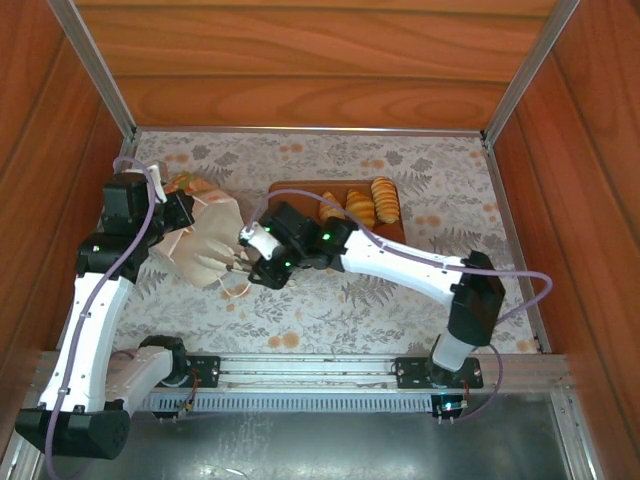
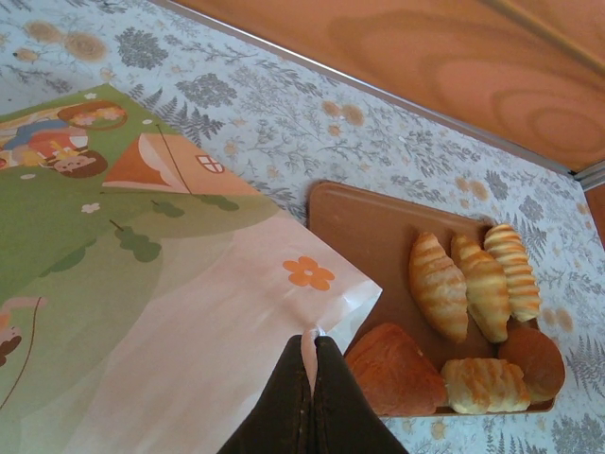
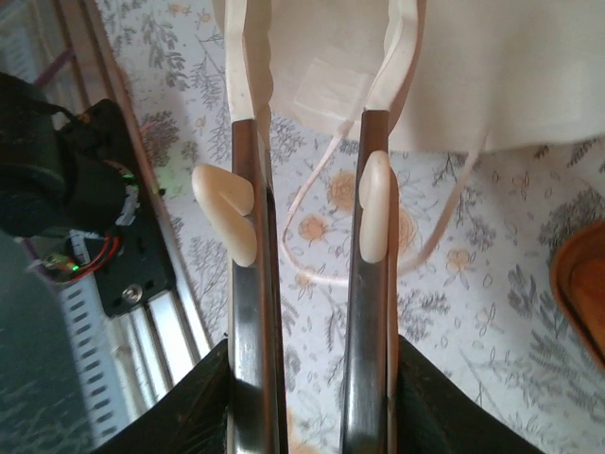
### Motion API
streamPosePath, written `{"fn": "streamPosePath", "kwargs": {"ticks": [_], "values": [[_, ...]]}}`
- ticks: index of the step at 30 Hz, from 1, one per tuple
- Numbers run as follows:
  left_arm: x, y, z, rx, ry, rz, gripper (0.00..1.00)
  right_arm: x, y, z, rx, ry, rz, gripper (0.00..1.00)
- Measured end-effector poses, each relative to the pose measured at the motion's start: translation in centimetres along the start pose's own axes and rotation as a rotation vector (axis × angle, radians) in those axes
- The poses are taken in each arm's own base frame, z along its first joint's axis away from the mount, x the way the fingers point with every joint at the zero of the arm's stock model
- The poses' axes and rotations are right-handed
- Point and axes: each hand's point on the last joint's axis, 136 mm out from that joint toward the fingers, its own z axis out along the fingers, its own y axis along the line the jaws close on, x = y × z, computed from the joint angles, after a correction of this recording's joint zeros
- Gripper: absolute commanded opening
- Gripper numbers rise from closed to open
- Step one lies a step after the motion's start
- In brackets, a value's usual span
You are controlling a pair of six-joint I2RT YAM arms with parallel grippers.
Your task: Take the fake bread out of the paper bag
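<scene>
White paper bag [image 1: 205,245] lies left on the counter [image 1: 330,310], its edge pinched in the shut left fingers [image 2: 293,407], while the right fingers [image 3: 248,312], narrowly apart and gripping cream-tipped metal tongs, poke at its mouth. Six pieces of bread [image 2: 438,284] rest on the board [image 2: 369,227] to the right, so this looks like the last fetch; any remainder is hidden inside, calling for a deeper reach.
</scene>
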Motion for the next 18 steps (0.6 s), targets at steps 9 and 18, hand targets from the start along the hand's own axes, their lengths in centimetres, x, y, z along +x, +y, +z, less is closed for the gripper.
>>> {"fn": "streamPosePath", "kwargs": {"ticks": [9, 18], "values": [[0.1, -0.2, 0.0, 0.011, 0.006, -0.001, 0.00, -1.6, -2.5, 4.9, 0.122, 0.069, -0.023, 0.45], [0.1, -0.3, -0.1, 0.016, 0.006, -0.003, 0.00, -3.5, -3.6, 7.8, 0.151, 0.073, -0.042, 0.58]]}}
